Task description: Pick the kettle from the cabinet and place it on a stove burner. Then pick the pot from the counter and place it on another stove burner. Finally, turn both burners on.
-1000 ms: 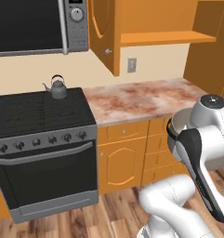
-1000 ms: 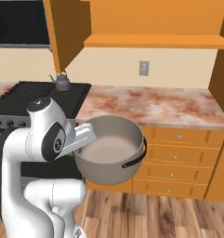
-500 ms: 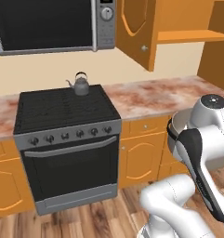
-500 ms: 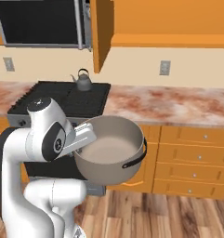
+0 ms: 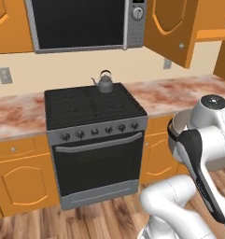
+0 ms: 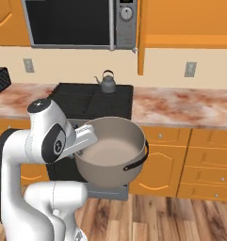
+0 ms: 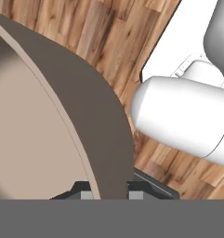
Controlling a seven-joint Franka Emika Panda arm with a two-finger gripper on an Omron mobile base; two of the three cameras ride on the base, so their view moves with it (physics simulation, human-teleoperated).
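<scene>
Carrying the pot (image 6: 112,153) to the stove is the job right now, and it should be done slowly and kept level so the big pot does not tip or slip. The gripper (image 7: 108,188) is clenched on the pot's rim, one finger inside the wall and one outside, as the hand view shows. That is a thin hold on a wide, heavy thing, so a quick swing could twist it loose.

The pot hangs in the air in front of the robot, close to its body and over the wooden floor (image 7: 85,28). It is nearer than the stove burners (image 5: 93,102) and higher than the counter (image 6: 185,106). It sits right at the gripper, with most of its bowl reaching away to the right in the right base view.

The kettle (image 5: 104,83) already stands on the far right burner, touching the grate. To do this step well, I think the arm should keep the pot higher than the stove's front edge and move it over a free burner. A near or left burner looks best, well apart from the kettle, so the wide pot does not bump it. Then set it down flat before letting go. The knobs (image 5: 99,132) along the stove's front come after that.
</scene>
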